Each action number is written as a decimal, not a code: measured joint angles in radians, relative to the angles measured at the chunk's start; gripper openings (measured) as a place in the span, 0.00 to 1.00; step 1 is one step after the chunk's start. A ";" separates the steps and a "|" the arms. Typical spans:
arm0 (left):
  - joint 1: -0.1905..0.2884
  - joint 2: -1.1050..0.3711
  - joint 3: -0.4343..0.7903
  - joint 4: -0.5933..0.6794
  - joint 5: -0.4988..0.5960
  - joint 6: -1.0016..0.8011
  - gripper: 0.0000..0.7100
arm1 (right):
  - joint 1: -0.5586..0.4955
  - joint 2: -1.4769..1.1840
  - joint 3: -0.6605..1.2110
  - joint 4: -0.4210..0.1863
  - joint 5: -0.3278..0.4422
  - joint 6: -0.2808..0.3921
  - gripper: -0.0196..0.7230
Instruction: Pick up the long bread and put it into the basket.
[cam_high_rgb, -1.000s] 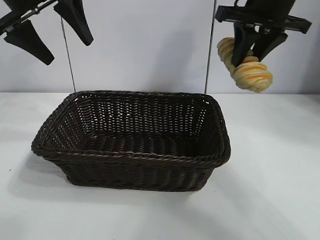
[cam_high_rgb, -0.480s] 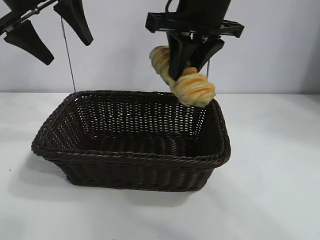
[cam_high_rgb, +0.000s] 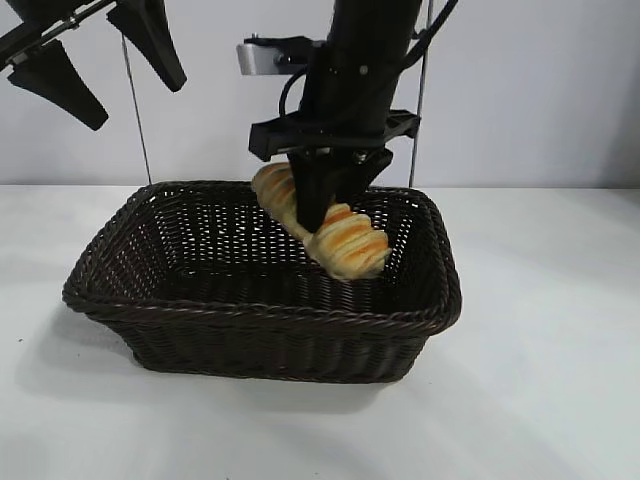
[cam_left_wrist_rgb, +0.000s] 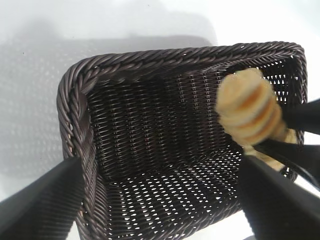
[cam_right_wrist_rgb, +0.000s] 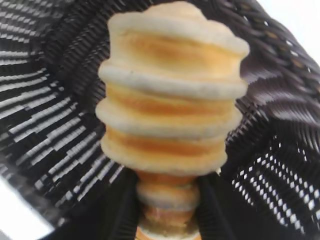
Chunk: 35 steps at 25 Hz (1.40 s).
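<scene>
Two robot arms worked over a white desk (cam_high_rgb: 560, 380). The right pincer (cam_high_rgb: 322, 212) gripped the long bread (cam_high_rgb: 335, 235) at its middle, hanging inside the basket (cam_high_rgb: 250, 315) near its right end. The left pincer (cam_high_rgb: 95, 65) hung open, upper left.

Plain pale grey wall (cam_high_rgb: 560, 90) behind a white table (cam_high_rgb: 540, 400), evenly lit, soft shadows.

Lab-style test setup: bare white table (cam_high_rgb: 560, 400), plain grey backdrop (cam_high_rgb: 540, 100).
</scene>
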 joint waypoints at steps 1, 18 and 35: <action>0.000 0.000 0.000 0.000 0.000 0.000 0.85 | 0.000 0.000 0.000 0.000 -0.002 0.000 0.45; 0.000 0.000 0.000 0.000 0.000 0.000 0.85 | -0.018 -0.027 -0.101 0.014 0.051 0.010 0.74; 0.000 0.000 0.000 0.001 0.000 0.000 0.85 | -0.268 -0.029 -0.295 0.195 0.094 0.057 0.74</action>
